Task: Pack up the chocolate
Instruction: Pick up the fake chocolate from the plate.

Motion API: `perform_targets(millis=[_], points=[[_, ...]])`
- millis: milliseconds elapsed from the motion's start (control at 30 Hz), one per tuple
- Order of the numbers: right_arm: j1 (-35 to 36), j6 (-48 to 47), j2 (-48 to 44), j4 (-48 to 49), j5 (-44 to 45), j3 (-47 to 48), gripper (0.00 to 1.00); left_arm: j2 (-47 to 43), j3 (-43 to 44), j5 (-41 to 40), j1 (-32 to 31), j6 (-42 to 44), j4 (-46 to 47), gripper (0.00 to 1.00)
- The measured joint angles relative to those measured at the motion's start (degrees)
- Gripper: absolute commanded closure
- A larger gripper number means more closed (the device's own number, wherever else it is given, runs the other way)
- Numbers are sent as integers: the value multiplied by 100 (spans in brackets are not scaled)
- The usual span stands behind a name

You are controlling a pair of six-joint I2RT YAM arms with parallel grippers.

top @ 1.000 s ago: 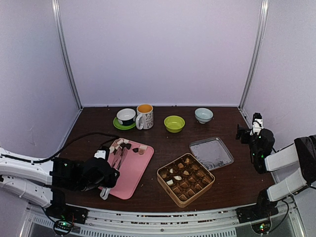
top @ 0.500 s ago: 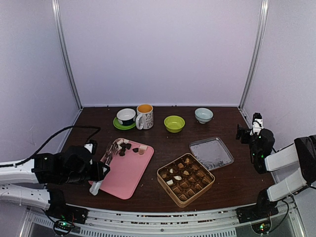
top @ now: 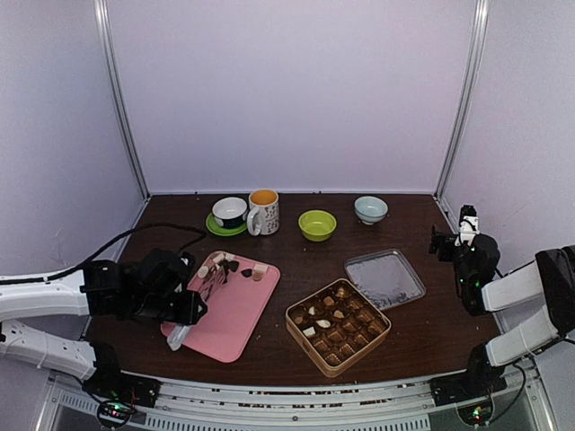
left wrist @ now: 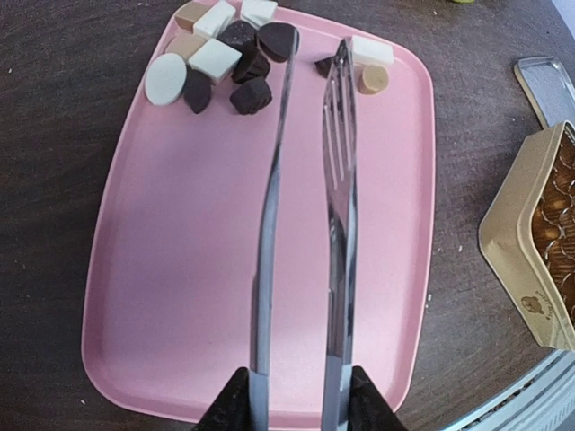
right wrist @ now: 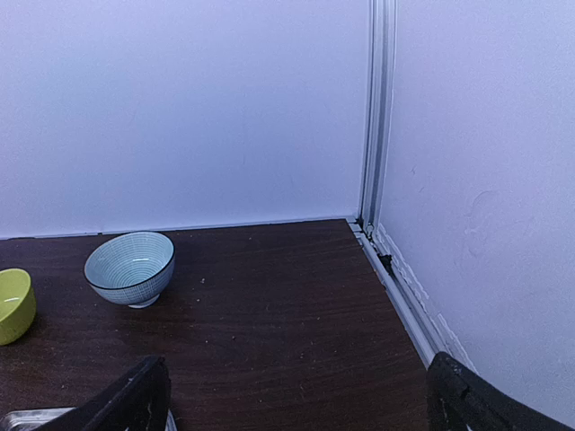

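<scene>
The left gripper [left wrist: 299,401] clamps the metal tongs [left wrist: 267,224], tips near the dozen or so chocolate pieces [left wrist: 241,65] lying unpacked at the far end of the pink tray [left wrist: 180,305]. The gold tin [left wrist: 514,256] looks mostly empty. The right gripper [right wrist: 301,400] stands wide apart, empty.

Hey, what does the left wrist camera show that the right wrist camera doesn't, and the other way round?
Only the left wrist view: the metal tongs gripped by the left fingers, their tips near the chocolate pieces at the far end of the pink tray, plus a corner of the gold tin.
Only the right wrist view: the blue-patterned bowl, the booth's back corner, and the right fingers spread open, holding nothing.
Both: the dark wooden table and the green bowl's edge.
</scene>
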Motion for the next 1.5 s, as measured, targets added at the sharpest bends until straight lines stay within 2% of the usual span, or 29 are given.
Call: perform_targets(millis=[433,1067,1500], points=[[0,0,0,0,0,0,0,-295,505,221,732,299,-981,66],[0,-9,0,-2,-7,0,0,-433,662,457,970,452,-1290,66],[0,-9,0,-2,-7,0,0,361,1016,774,1180,839,-1355,65]])
